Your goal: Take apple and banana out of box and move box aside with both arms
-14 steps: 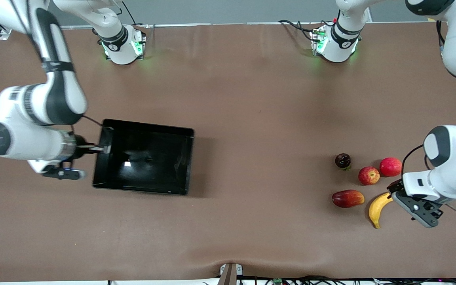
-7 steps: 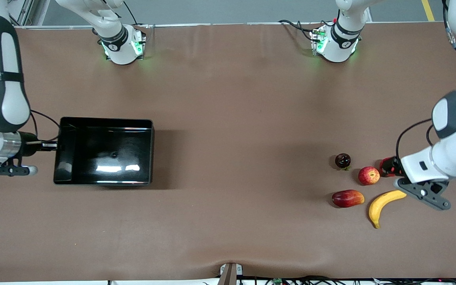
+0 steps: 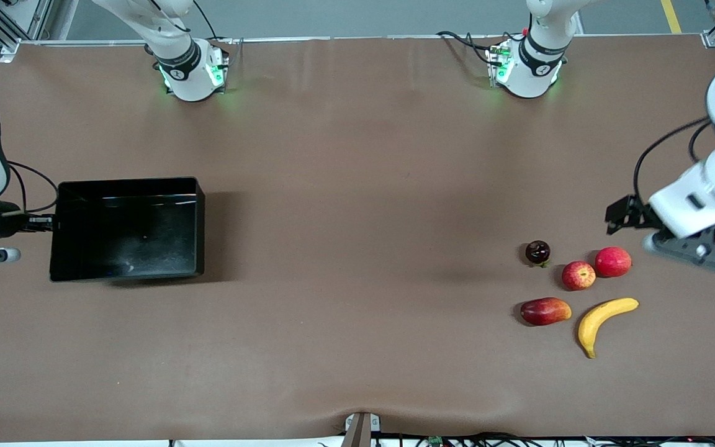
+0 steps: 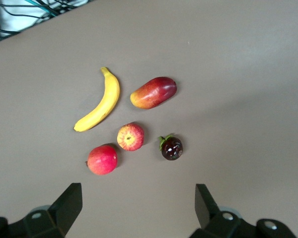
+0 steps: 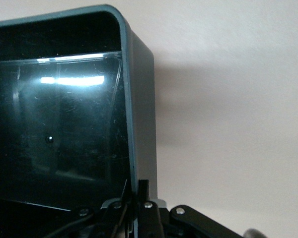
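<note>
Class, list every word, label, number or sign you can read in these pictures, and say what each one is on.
None can be read.
Small round marks on the arms' bases: too small to read.
The tray, banana, apple and tabletop carry no text.

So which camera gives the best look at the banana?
The left wrist view: the banana fills more of the picture, whole and unblocked beside the mango. The front view also shows it whole but smaller. The right wrist view shows only the box.
</note>
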